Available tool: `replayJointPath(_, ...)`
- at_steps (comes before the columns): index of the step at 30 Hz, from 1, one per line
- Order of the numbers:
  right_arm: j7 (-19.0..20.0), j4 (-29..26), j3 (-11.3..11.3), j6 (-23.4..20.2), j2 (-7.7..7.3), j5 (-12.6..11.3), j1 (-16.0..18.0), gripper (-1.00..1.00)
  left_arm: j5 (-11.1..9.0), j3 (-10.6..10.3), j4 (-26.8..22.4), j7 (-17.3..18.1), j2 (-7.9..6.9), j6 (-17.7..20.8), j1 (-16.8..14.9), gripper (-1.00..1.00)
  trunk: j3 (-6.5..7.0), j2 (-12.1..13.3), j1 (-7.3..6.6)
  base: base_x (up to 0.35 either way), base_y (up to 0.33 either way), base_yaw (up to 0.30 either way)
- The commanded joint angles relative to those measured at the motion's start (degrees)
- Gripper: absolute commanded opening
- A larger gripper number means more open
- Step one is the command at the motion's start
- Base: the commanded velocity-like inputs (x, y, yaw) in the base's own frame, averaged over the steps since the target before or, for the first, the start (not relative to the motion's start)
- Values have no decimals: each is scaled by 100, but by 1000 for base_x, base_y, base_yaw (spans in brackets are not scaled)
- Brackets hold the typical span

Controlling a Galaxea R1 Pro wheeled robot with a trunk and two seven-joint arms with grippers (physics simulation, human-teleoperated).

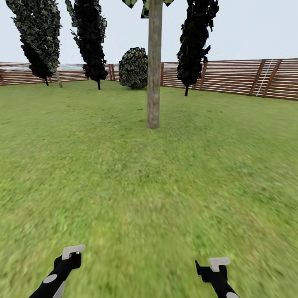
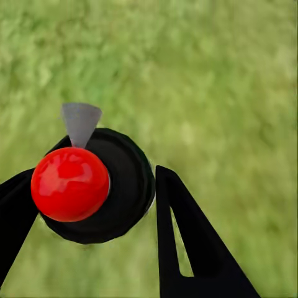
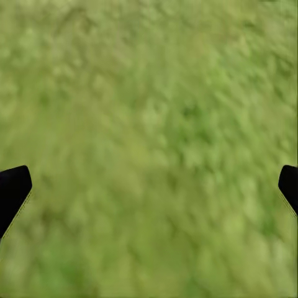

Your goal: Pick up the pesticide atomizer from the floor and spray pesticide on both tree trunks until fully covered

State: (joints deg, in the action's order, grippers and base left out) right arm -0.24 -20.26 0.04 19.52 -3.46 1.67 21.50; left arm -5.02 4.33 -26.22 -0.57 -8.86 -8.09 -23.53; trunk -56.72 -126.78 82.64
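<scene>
**Ann:** Black fingers (image 2: 186, 242) of the left gripper (image 2: 93, 205) sit clamped either side of the atomizer (image 2: 99, 186) — red ball top, black body, grey cone nozzle, grass below. The right gripper (image 3: 149, 192) is spread wide, nothing between its tips but lawn.

**Ben:** And from the head view both arms hang low, left gripper (image 1: 71, 253) and right gripper (image 1: 215, 265), with the lawn (image 1: 124, 186) stretching to a tree trunk (image 1: 154, 66) well ahead, the slatted fence (image 1: 231, 78) behind it.

**Ann:** Risks?

**Ben:** I'd say spraying from here falls short of the trunk. The hold also looks off-centre, so the bottle could twist and send mist onto grass.

**Ann:** Any labels?

**Ben:** None readable on the atomizer or anywhere else.
</scene>
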Motion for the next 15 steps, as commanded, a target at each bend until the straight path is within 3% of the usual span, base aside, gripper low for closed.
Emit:
replayJointPath(1, -3, 4, 1, 17, -2, 17, 3, 100, -52, -11, 3, -5, -1, -18, -3, -100, -5, -2, 2, 337, 0, 0)
replayJointPath(15, -3, 4, -3, 17, -5, 17, 3, 100, -52, -11, -4, -5, -4, -24, -3, -100, -5, -2, 2, 337, 0, 0)
